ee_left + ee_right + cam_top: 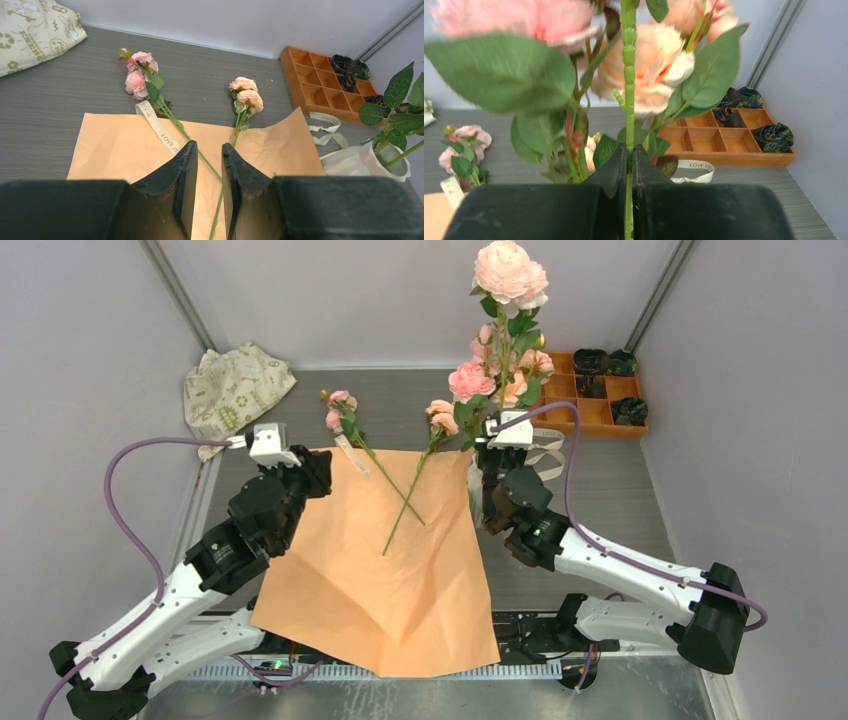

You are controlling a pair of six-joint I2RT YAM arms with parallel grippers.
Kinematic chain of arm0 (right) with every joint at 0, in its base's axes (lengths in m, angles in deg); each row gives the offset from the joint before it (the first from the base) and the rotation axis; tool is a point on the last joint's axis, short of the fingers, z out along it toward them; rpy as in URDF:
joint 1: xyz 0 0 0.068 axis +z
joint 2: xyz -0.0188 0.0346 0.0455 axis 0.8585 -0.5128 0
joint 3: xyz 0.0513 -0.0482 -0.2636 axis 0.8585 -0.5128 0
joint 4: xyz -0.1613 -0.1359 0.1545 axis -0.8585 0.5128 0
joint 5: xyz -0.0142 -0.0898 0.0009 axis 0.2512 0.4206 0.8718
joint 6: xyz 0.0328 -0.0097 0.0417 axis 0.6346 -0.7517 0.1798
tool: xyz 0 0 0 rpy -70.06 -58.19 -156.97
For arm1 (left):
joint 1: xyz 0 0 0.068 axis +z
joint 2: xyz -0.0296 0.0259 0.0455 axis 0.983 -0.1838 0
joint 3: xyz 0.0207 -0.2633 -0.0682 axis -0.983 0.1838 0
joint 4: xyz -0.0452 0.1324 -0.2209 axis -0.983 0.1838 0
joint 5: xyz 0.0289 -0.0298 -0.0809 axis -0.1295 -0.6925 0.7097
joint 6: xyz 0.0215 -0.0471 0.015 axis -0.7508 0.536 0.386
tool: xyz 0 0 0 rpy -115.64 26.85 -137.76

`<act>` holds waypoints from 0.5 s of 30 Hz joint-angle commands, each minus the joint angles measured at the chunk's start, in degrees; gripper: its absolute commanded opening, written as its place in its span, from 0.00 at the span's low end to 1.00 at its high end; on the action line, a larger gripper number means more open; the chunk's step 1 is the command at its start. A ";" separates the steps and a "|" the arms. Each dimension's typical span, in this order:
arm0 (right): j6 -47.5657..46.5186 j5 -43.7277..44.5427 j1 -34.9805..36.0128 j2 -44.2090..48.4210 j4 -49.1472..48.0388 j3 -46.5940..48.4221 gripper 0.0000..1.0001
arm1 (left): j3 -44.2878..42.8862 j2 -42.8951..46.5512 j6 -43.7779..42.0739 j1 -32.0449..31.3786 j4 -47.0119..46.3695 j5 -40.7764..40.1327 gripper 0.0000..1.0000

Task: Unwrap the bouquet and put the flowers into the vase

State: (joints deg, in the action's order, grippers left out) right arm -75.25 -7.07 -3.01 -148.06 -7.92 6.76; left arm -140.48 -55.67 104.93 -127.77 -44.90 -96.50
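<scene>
Paper (400, 570) from the bouquet lies opened flat on the surface, orange side up, so the flowers are free to be lifted one at a time. My right pincer (629, 170) is clamped on a tall rose stem (628, 90) and holds it upright. I judge that is so its foot can go straight down into the vase (357, 160). From the wrist view I cannot tell whether the foot is already inside. The vase sits just off the paper's right edge, below that pincer. It is small and white, and green leafy stems rise out of its mouth.

My left pincer (209, 195) hangs over the paper with its jaws a narrow way apart and nothing between them. It is lined up over the two sprigs not yet placed. These are a left sprig (340, 410) and a right sprig (441, 417), which lie crossed on the sheet with their heads out past its far edge on the bare surface. Both have small pink and peach blooms on thin green stems. Those stems look light and springy, so I expect a low pinch close to the paper will be needed. A cream ribbon (160, 127) lies loose beside the left sprig. The orange compartment tray (320, 82) stands at the far right, well apart from the sprigs.
</scene>
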 commanded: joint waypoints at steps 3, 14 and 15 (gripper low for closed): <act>4.38 -4.02 -0.49 3.69 -6.98 -5.09 0.01 | 0.09 0.28 0.19 -0.16 -4.52 -0.13 0.25; 15.34 -4.51 -0.40 8.95 3.43 -11.18 0.07 | 0.67 -0.70 0.24 -0.16 -5.27 -0.45 0.25; 16.06 -4.70 -0.40 9.22 4.59 -11.31 0.12 | 0.63 -0.89 0.33 -0.16 -5.25 -0.37 0.25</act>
State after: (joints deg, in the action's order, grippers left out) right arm -64.43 -11.20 -3.31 -140.33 -6.30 -4.04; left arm -139.89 -56.04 104.91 -127.77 -46.35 -96.39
